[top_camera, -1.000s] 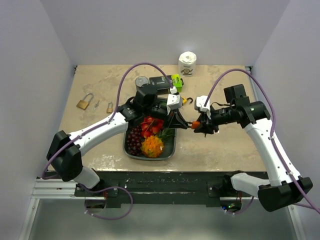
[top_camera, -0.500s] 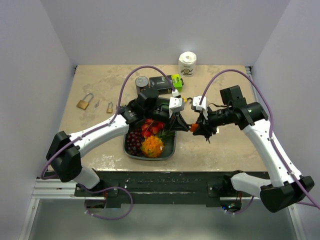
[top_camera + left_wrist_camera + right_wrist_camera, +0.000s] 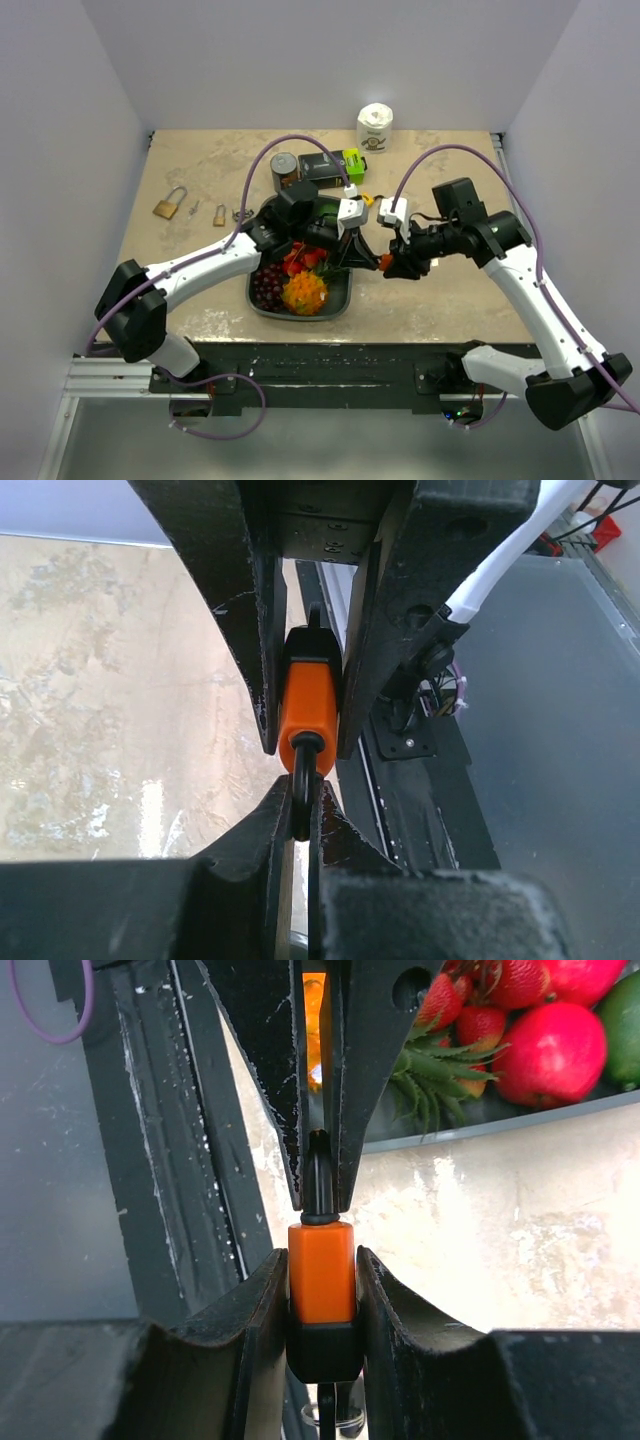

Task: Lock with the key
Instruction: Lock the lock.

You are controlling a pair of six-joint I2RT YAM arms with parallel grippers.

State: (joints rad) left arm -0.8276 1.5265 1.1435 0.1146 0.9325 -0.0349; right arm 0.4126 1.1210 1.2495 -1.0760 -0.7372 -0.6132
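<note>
An orange lock (image 3: 387,262) with a black base hangs in the air between my two grippers, just right of the fruit tray. My left gripper (image 3: 300,802) is shut on its black shackle (image 3: 302,775). My right gripper (image 3: 322,1290) is shut on the orange lock body (image 3: 322,1270) from the opposite side. Under the black base a thin dark stem with a metal ring (image 3: 338,1422) sticks out; it looks like the key, though most of it is hidden. In the top view the left gripper (image 3: 368,260) and right gripper (image 3: 397,265) meet tip to tip.
A dark tray (image 3: 262,304) of fruit lies under the left arm. At the back stand a can (image 3: 284,165), a black box (image 3: 320,166), a green box (image 3: 353,162) and a paper roll (image 3: 375,127). A brass padlock (image 3: 170,205), a smaller one (image 3: 219,215) and loose keys lie far left.
Both grippers, still joined on the lock, have drifted slightly toward the near edge and the left. Both grips are unchanged.
</note>
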